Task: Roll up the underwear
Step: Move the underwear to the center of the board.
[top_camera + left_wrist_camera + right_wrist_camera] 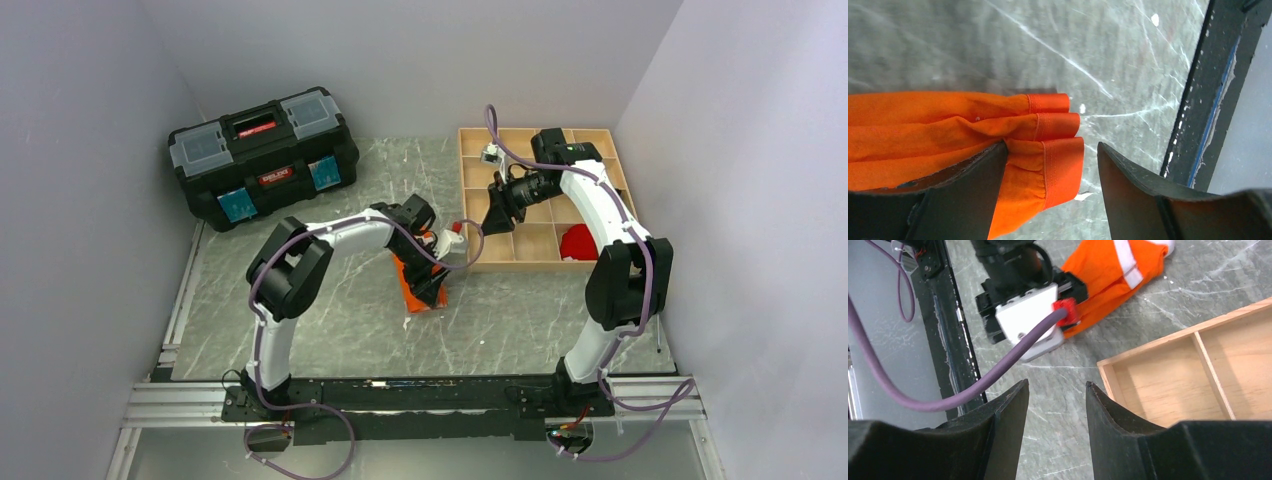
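Note:
The underwear (415, 292) is a bright orange folded bundle lying on the grey marble table, just left of the wooden tray. In the left wrist view the underwear (948, 125) shows stacked folds ending in stitched hems. My left gripper (1051, 146) is open and low over that hemmed end. One finger (963, 195) rests against the fabric, and the other finger (1133, 195) stands apart from it over bare table. In the top view my left gripper (436, 285) is at the bundle's near end. My right gripper (1056, 384) is open and empty above the table near the tray's corner, with the underwear (1108, 270) ahead of it.
A wooden compartment tray (470, 200) sits at the back right with a red cloth bundle (578, 243) in one near cell. A black toolbox (262, 152) stands at the back left. A black rail (1198, 100) borders the table's near edge. White walls enclose the workspace.

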You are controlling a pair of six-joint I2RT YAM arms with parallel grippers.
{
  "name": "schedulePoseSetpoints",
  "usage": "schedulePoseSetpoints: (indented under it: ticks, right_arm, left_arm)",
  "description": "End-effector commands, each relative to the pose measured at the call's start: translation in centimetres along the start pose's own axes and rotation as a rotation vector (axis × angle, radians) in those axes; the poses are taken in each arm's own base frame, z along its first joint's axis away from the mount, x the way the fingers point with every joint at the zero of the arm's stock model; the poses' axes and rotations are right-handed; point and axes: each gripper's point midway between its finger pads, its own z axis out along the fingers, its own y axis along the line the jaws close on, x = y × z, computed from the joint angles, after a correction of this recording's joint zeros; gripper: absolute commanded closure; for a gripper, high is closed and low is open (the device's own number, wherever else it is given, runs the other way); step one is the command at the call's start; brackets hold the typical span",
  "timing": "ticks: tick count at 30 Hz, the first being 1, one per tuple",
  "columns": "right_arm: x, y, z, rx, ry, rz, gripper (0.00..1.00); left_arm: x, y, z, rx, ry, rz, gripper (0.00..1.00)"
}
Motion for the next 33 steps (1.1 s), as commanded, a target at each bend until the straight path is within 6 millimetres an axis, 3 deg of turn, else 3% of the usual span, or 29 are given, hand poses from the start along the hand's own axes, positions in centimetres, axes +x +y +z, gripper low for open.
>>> schedulePoseSetpoints:
  ticks: [1,6,9,19,28,31,33]
  right_arm:
    - [0.0,-0.3,-0.1,0.0,-0.003,-0.028,0.51]
    - [-0.1,-0.4,-0.3,0.006,-0.009,-0.03,0.51]
    - [-0.1,-0.4,-0.6,0.013,-0.013,-0.031,0.51]
    - [-1.6,-0.5,-2.2,0.131,-0.047,-0.053,0.42]
    - [-4.1,0.5,-6.4,0.41,-0.173,-0.188,0.28]
    - [-4.6,1.0,-7.7,0.492,-0.226,-0.221,0.16]
    - [-4.8,1.4,-8.3,0.531,-0.26,-0.235,0.01]
  left_arm:
    - [5.4,-3.3,1.4,0.072,0.178,-0.02,0.27]
    - [7.3,-4.2,1.4,0.041,0.235,0.031,0.27]
    - [7.4,-4.0,1.0,0.006,0.233,0.043,0.27]
    - [2.9,-2.7,-2.6,-0.182,0.144,0.166,0.23]
    - [-1.5,-1.9,-9.3,-0.455,-0.01,0.295,0.18]
    - [-3.0,-1.6,-12.7,-0.57,-0.1,0.309,0.16]
    - [-3.4,-0.9,-15.3,-0.666,-0.154,0.299,0.12]
